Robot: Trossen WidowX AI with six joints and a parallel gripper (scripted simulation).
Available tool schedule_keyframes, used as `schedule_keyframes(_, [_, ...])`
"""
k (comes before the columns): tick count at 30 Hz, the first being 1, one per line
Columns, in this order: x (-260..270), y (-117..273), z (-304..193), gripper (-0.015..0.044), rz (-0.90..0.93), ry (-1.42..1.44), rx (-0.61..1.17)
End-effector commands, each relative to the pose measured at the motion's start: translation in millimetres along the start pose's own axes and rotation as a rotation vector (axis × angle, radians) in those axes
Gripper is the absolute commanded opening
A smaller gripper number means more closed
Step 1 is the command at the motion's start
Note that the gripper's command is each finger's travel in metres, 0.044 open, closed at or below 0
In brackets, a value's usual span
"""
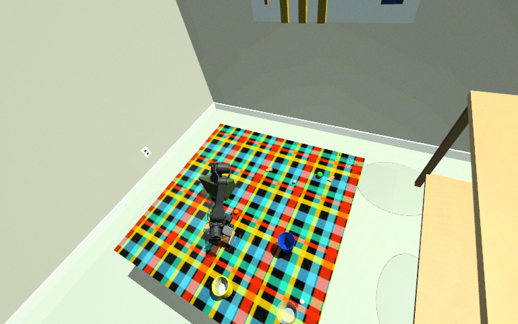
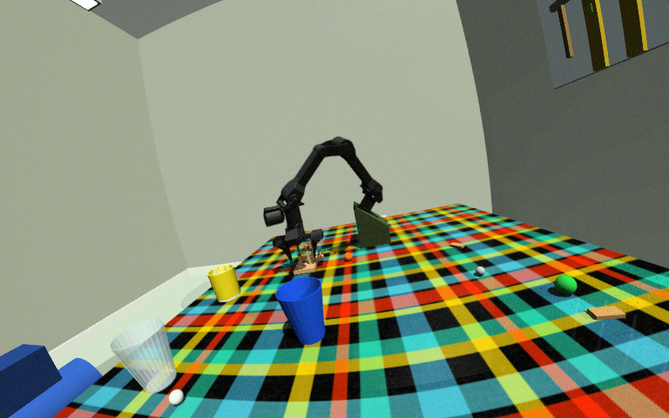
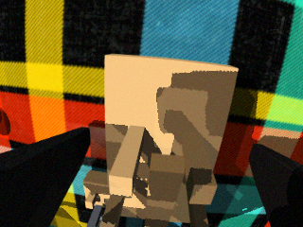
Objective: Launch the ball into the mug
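The wooden catapult [image 1: 228,239] [image 2: 305,267] [image 3: 130,90] stands on the plaid mat, its flat base toward the top of the wrist view and its uprights near the bottom. My gripper [image 2: 304,250] [image 3: 170,144] is open and empty, pointing down, with its fingers on either side of the catapult. The yellow mug [image 1: 228,292] [image 2: 224,284] stands upright near the mat's edge, beyond the catapult from the arm's base. An orange ball [image 1: 236,211] [image 2: 348,256] lies on the mat beside the catapult. The arm partly hides the catapult, and I cannot tell whether its cup holds a ball.
A blue cup [image 1: 286,241] [image 2: 300,313] and a clear cup [image 1: 286,314] [image 2: 145,355] stand to the side. A white ball [image 1: 301,301] [image 2: 176,397] lies by the clear cup. A green ball [image 1: 320,174] [image 2: 565,285], another small pale ball [image 1: 293,182] [image 2: 480,271] and two wooden blocks lie farther off.
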State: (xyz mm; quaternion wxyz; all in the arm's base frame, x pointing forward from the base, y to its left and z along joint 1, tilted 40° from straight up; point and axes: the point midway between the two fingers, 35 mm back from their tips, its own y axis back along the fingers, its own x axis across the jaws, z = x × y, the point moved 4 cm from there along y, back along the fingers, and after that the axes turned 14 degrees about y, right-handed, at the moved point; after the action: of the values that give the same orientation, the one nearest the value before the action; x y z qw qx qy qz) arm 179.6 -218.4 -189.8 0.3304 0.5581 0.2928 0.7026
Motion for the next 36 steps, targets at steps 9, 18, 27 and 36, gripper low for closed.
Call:
schedule_keyframes(9, [1,-10,0,0.0387,0.003,0.0,0.001])
schedule_keyframes(18, [1,-10,0,0.0171,0.003,0.0,0.001])
schedule_keyframes(27, [0,15,0,0.0052,0.004,-0.001,0.001])
schedule_keyframes(36, [1,40,-1,0.0,0.006,-0.053,0.0])
